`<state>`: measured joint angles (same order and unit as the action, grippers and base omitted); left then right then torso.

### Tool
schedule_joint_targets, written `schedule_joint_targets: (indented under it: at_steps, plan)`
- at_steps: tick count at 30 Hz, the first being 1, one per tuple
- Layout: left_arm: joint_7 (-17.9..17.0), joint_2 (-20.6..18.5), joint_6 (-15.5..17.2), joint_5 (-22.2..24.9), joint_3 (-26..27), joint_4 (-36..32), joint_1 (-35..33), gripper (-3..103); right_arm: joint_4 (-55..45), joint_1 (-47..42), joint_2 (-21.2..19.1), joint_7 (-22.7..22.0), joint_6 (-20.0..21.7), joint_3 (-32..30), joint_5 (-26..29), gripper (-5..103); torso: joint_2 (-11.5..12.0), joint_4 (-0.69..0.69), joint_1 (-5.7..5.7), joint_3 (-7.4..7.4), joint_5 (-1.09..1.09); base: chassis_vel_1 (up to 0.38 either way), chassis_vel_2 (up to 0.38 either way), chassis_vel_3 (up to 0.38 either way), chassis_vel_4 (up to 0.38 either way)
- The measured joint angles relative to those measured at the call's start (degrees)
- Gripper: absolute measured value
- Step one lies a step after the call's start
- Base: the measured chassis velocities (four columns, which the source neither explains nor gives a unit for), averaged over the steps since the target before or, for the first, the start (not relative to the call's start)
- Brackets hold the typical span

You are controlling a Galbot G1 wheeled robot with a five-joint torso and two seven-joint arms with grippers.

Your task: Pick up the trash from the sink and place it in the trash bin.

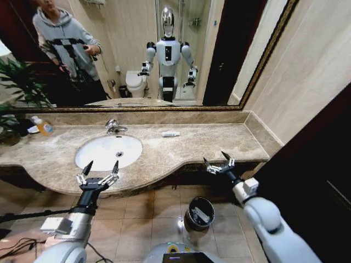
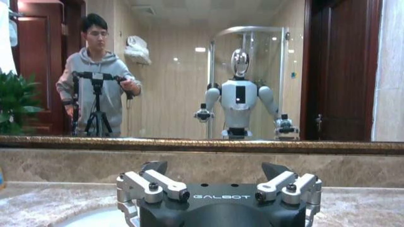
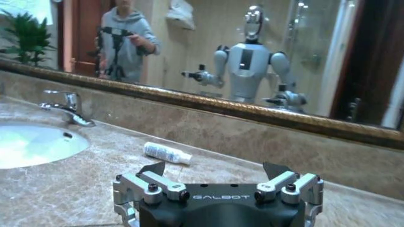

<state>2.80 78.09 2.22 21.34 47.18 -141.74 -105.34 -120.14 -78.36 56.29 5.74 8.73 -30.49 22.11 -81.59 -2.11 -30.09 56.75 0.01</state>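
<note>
Countertop (image 1: 181,150): mottled beige marble band across the middle of the head view, under a wide gilt-framed mirror; it carries the sink and the tube.
Sink (image 1: 90,159): white oval basin at centre-left of the head view, chrome faucet (image 1: 114,127) at its back edge. The bowl looks bare from here, no litter visible in it.
Trash bin (image 1: 200,212): small dark round can on the tiled floor, lower centre of the head view, below the counter's front edge; something pale lies inside. Standing between the two arms, it is probably easy for either to drop into.
Left gripper (image 1: 101,168): lower left of the head view, raised at the sink's front rim, fingers spread wide with nothing between them; likely idle there while the right arm works.
Right gripper (image 1: 218,160): right of centre in the head view, level with the counter's front edge, likewise wide open and empty.
Trash (image 1: 170,133): one short white tube lying flat on the counter near the backsplash, right of the faucet and outside the sink; in the right wrist view it sits at centre (image 3: 166,152), ahead of the open fingers.
Bottle (image 1: 43,126): orange-yellow, far left of the counter.
</note>
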Motion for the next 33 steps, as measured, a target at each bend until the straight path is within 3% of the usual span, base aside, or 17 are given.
schedule_joint_targets:
  at_steps: [6, 13, 18, 27, 33]
  plan:
    - [0.00, 0.00, 0.00, 0.00, -0.01, 0.01, 0.00, 100, 6.51, 11.54, -3.97, 3.02, 2.75, 4.49, 2.54, 100, 0.00, 0.01, 0.00, 0.00, -0.02, 0.000, 0.000, 0.000, 0.000]
    - [0.00, 0.01, 0.00, 0.00, 0.00, 0.00, 0.00, 100, 15.43, 23.80, -4.19, 6.18, 4.79, 12.99, 3.54, 100, 0.00, 0.01, 0.00, 0.00, -0.02, 0.000, 0.000, 0.000, 0.000]
    - [-0.02, 0.00, 0.00, 0.00, 0.01, 0.00, 0.00, 100, 23.69, 37.24, -0.76, 10.00, 5.72, 23.39, 3.58, 100, 0.00, 0.00, 0.00, 0.00, -0.04, 0.000, 0.000, 0.000, 0.000]
    - [0.00, 0.00, 0.00, 0.00, 0.00, 0.00, 0.00, 100, 31.69, 48.93, 6.42, 9.40, 8.70, 34.43, 1.86, 100, 0.00, -0.01, 0.00, 0.00, -0.03, 0.000, 0.000, 0.000, 0.000]
    - [0.00, 0.00, 0.00, 0.00, -0.01, 0.00, 0.00, 100, 40.18, 53.99, 12.18, 8.14, 7.28, 38.80, -0.42, 100, 0.00, 0.00, 0.01, 0.00, -0.03, 0.000, 0.000, 0.000, 0.000]
